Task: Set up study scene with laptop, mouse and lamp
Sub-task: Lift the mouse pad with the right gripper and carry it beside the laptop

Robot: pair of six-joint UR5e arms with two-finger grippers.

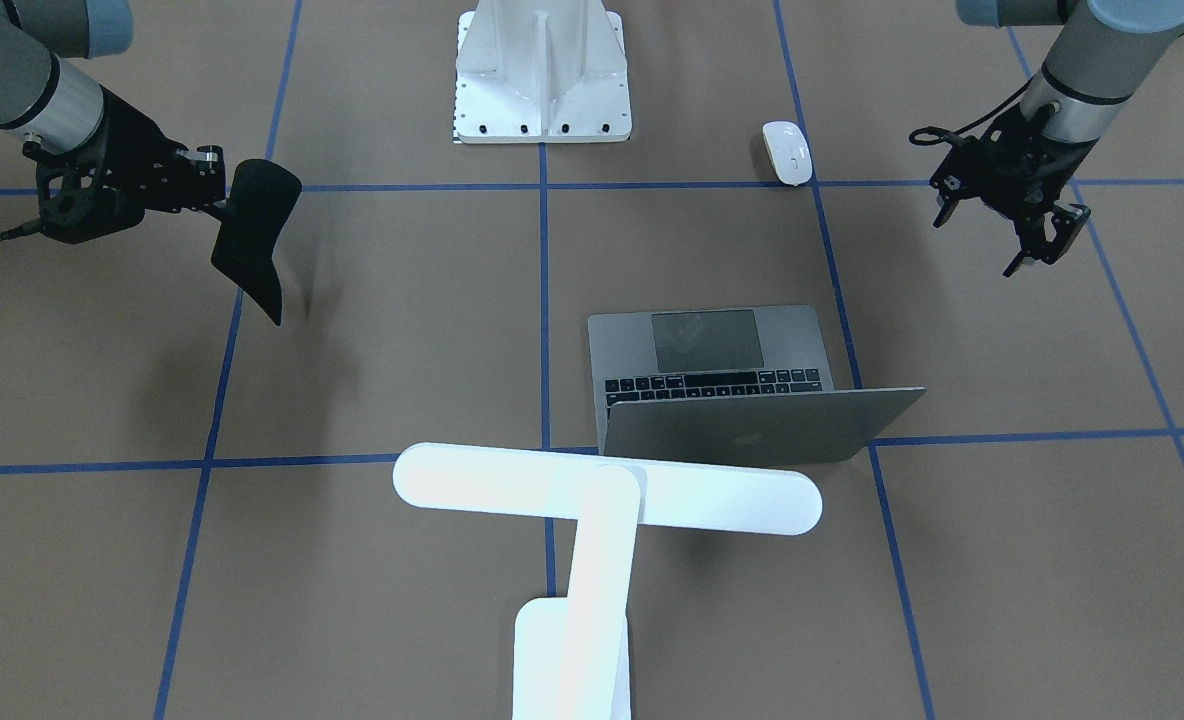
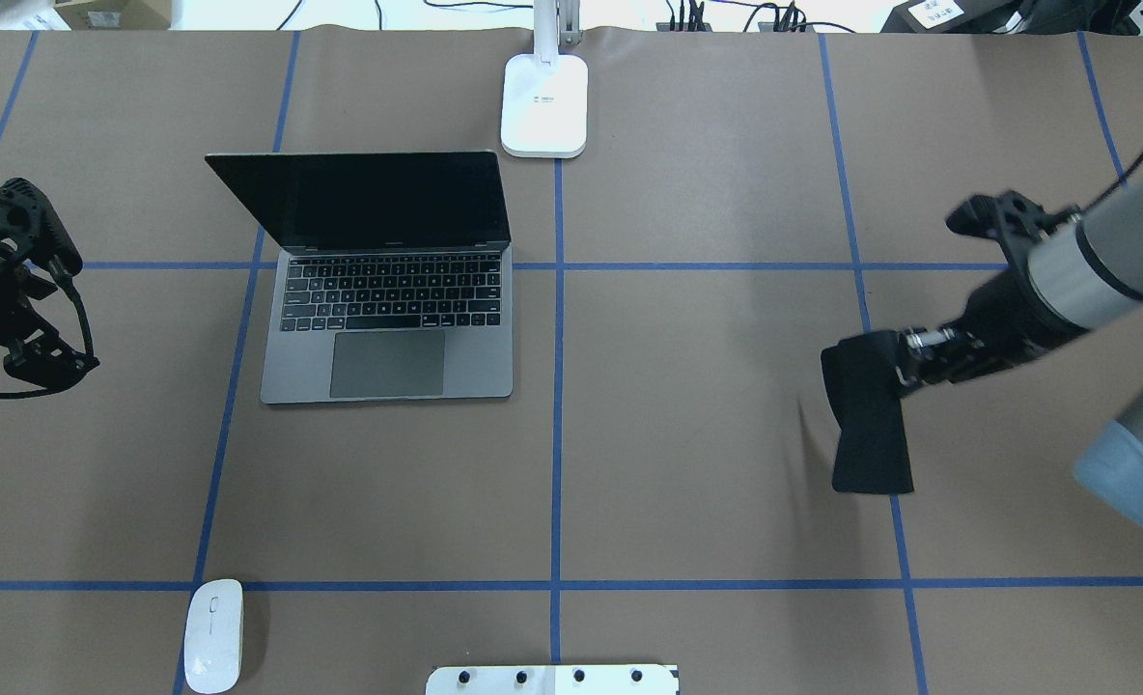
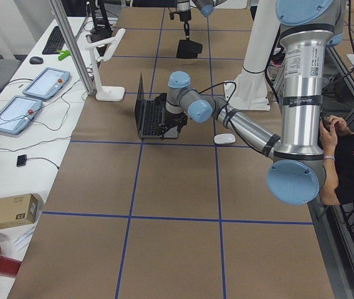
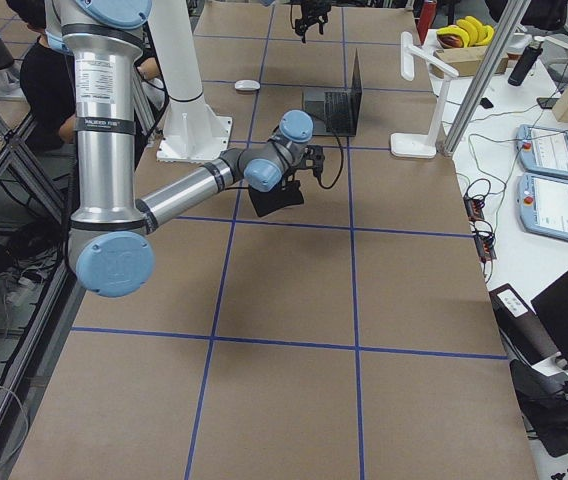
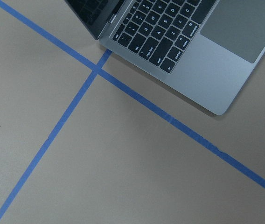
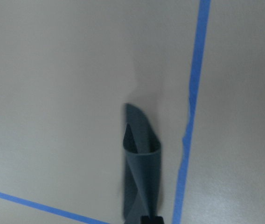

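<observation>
The open grey laptop [image 2: 388, 319] sits left of the table's middle, and its corner shows in the left wrist view [image 5: 193, 37]. The white mouse [image 2: 212, 635] lies near the robot's side, on the left. The white lamp [image 1: 602, 490] stands at the far edge, its bar head over the laptop lid [image 1: 752, 425]. My right gripper [image 2: 905, 352] is shut on a black mouse pad [image 2: 866, 415] and holds it curled above the table; the pad also shows in the right wrist view [image 6: 142, 154]. My left gripper [image 2: 45, 362] is open and empty, left of the laptop.
A white ribbed metal mount [image 1: 542, 75] stands at the robot's edge in the middle. Blue tape lines [image 2: 557, 434] grid the brown table. A side table with tablets [image 3: 27, 99] lies beyond the lamp. A seated person [image 3: 351, 156] is behind the robot.
</observation>
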